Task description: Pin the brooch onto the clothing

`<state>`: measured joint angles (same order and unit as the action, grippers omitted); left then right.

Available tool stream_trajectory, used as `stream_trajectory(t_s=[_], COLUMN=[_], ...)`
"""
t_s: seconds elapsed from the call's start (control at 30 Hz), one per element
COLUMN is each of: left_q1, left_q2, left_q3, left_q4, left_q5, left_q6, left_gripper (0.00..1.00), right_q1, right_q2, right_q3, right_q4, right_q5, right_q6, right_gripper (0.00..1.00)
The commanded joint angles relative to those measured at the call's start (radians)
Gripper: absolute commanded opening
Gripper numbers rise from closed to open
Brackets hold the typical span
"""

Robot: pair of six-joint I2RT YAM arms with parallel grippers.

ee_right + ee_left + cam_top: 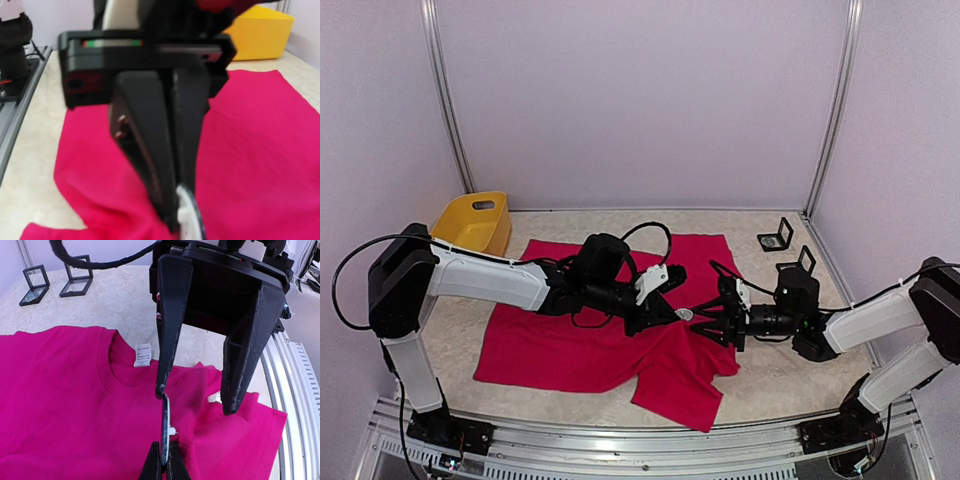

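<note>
Both arms meet over the right, near part of the T-shirt (570, 345), and what matters is what sits between them. The left gripper (670, 310) is clamped tight on the brooch (685, 314), holding the small pale disc by one rim so its long axis points away from those fingertips toward the right gripper (712, 322). From the left wrist view the brooch (166, 422) shows edge-on, a thin sliver rising from the closed left gripper (165, 447). The right gripper (196, 400) faces it with jaws spread: one finger appears to rest against the brooch's free rim, the other stands well off to the side. So the left arm alone has the brooch, and the right grasps nothing. The cloth is lifted there, drawn up in a peak toward the left fingertips; I cannot tell whether the brooch touches it. The collar and its white label (142, 356) lie a little farther off. I would judge the next move turns on the right gripper closing on that free rim. The yellow tub (475, 222) at far left and two small frame stands (777, 238) at far right sit well apart.
</note>
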<state>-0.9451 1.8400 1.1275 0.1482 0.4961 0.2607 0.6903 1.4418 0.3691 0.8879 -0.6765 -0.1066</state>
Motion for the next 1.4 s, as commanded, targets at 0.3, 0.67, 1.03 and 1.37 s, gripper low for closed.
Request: stream_trajectory(t_s=[0.3,0.67,1.03,1.37], left_q1=[-0.011,-0.017,-0.024,-0.023], left_q2=[-0.080,-0.092,-0.111,-0.101], left_q3=[0.067,0.081,0.077,0.083], left_q4=[-0.079,-0.119,-0.132,-0.135], left_q5=[0.010,0.048,0.017,0.005], left_q6=[0.049,0.058,0.063,0.061], left_gripper=[0.00,0.00,0.00,0.00], right_q1=[-0.009,-0.048,-0.080,0.017], right_q2=[0.113,0.125,0.059,-0.106], right_q3=[0.016,0.005,0.087,0.017], right_q4=[-0.055,-0.110,-0.306,-0.092], right_q5=[0.039,0.035,-0.015,0.117], right_q6=[0.008,0.056,0.055,0.032], right_gripper=[0.07,0.00,0.25,0.63])
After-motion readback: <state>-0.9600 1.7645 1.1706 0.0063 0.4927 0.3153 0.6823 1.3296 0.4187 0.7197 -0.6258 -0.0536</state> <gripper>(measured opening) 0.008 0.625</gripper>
